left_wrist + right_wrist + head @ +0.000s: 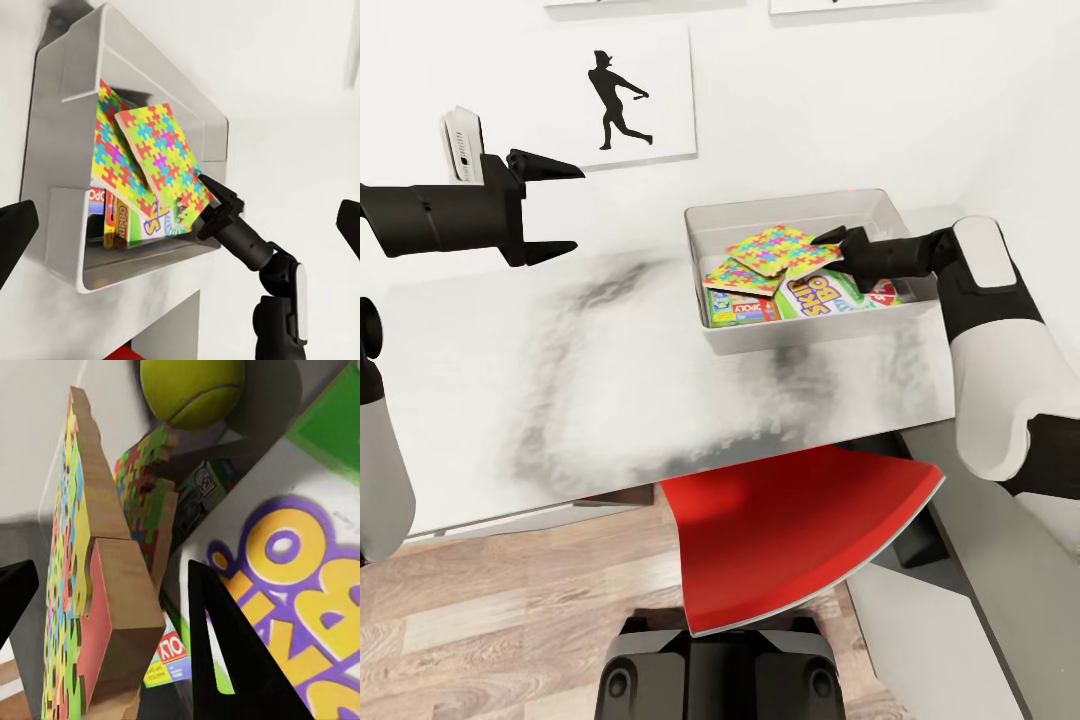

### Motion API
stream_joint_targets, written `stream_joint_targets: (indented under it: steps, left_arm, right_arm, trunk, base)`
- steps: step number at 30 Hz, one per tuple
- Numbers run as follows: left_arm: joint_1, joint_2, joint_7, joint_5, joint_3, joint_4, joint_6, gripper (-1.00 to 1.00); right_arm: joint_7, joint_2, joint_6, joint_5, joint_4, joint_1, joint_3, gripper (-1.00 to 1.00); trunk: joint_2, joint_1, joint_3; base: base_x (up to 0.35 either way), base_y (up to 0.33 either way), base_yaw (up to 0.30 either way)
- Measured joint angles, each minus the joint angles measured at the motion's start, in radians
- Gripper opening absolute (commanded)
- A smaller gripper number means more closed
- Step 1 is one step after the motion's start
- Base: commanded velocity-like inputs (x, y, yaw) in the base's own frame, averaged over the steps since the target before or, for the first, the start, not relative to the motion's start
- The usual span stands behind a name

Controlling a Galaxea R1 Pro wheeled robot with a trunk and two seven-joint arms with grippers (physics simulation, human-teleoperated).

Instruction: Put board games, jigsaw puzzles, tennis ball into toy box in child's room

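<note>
- Readable in the toy box [800, 205]: purple-and-yellow lettering "SKI… BO" on a white-and-green board game [822, 295]; part of the red "Monopoly" logo on a second game box [743, 309], read as "OLY" in the right wrist view.
- Counted in the box: two multicoloured jigsaw puzzles, the upper jigsaw puzzle [783, 250] lying tilted over the lower jigsaw puzzle [741, 277]; two board games clearly showing beneath them; a third spine glimpsed in the left wrist view, too small to tell apart; one yellow-green tennis ball [192, 390], seen against the box wall in the right wrist view.
- Right tool [830, 240] reached into the box from the robot's right, fingers parted either side of the upper puzzle's thick edge; whether pressed on it or just clear, cannot tell.
- Left tool [565, 209] held above the desk [610, 400] well apart from the box, fingers spread wide, holding nothing.
- Toy box standing on the pale desk near its far right end, close to the white wall.
- On the wall, a black baseball-player silhouette picture [618, 100].
- In the foreground, a red chair below the desk edge.
</note>
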Motion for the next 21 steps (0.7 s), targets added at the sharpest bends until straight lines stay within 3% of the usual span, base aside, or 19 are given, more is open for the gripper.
stream_joint_targets:
  steps: [21]
  left_arm:
    - [-0.013,0.000,0.000,0.000,0.000,0.000,0.000,1.00]
  right_arm:
    - [-0.002,0.019,0.000,0.002,0.004,0.002,-0.001,-1.00]
  trunk:
    - [0.000,0.000,0.000]
  base:
    - [0.000,0.000,0.000]
